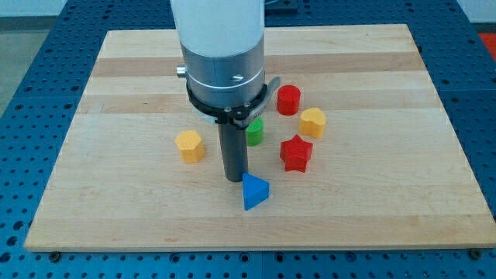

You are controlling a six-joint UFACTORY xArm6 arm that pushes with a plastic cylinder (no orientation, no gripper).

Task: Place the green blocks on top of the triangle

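Nearest you, toward the view's bottom, the blue triangle [254, 191] rests on the wooden board [116, 209]; my tip [235, 179] stands just beside its upper-left corner, touching or nearly so, you cannot tell which; the rod ends bare and grips nothing. Beyond the rod, toward the view's top and slightly right, a green block [255, 132] peeks out, partly hidden, its shape unclear; any second green block is hidden. So the green lies behind the tip, the triangle before it; in my judgement you must circle behind the green to push it down-view.
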